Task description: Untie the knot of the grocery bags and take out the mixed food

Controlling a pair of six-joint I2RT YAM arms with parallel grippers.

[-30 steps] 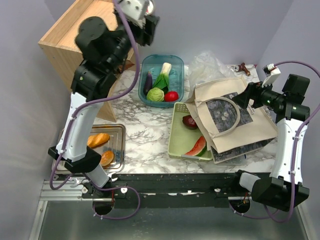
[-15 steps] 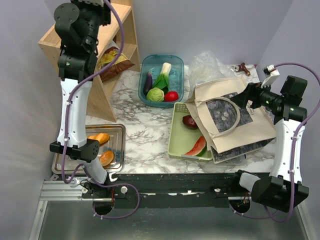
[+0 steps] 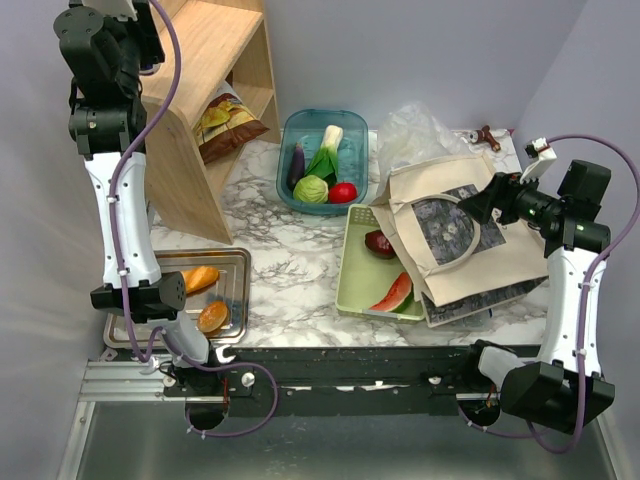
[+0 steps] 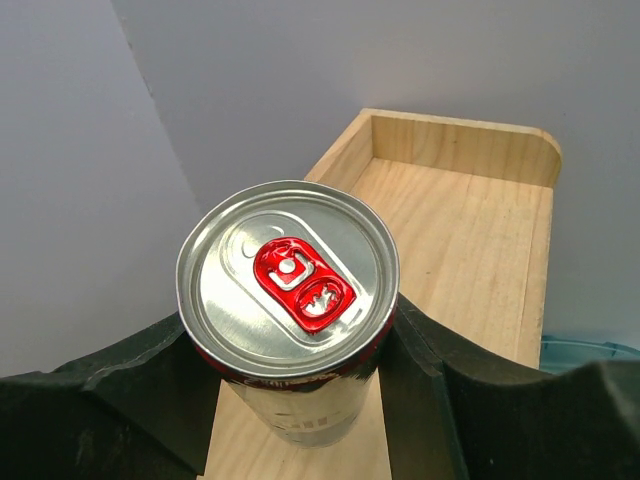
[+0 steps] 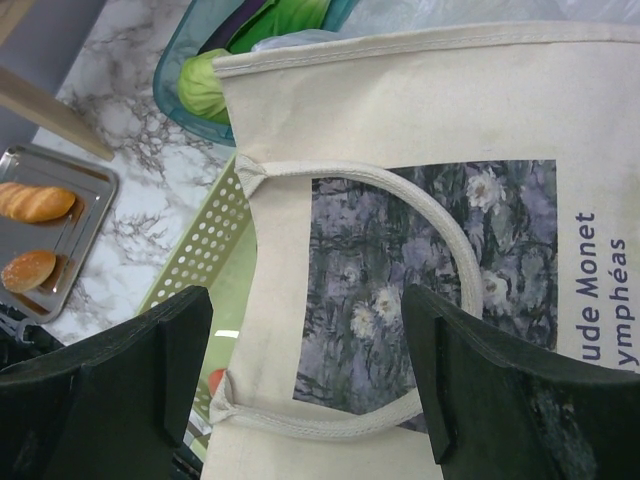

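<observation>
Nearly done, by the look of it! The eggplant [image 3: 296, 165], leafy vegetable [image 3: 325, 152], cabbage [image 3: 311, 189] and tomato [image 3: 342, 192] sit in the teal basket [image 3: 325, 116]. The apple [image 3: 379, 243] and watermelon wedge [image 3: 396, 293] lie on the green tray [image 3: 358, 280]. The bread rolls [image 3: 197, 279] are on the metal tray [image 3: 237, 262], and the chips bag [image 3: 222, 125] leans in the wooden shelf [image 3: 215, 40].

The last piece is the drinks can [image 4: 288, 290]. The left gripper [image 4: 290, 390] pinches it upright, just above the shelf's top board, not yet set down.

The plastic grocery bag [image 3: 410, 130] lies slack and crumpled at the back, seemingly empty. A canvas tote [image 3: 500, 255] sprawls over the tray's right edge. Whether it hides another bag, I cannot tell. The right gripper [image 5: 305, 380] hovers over the tote, jaws spread wide, holding nothing.
</observation>
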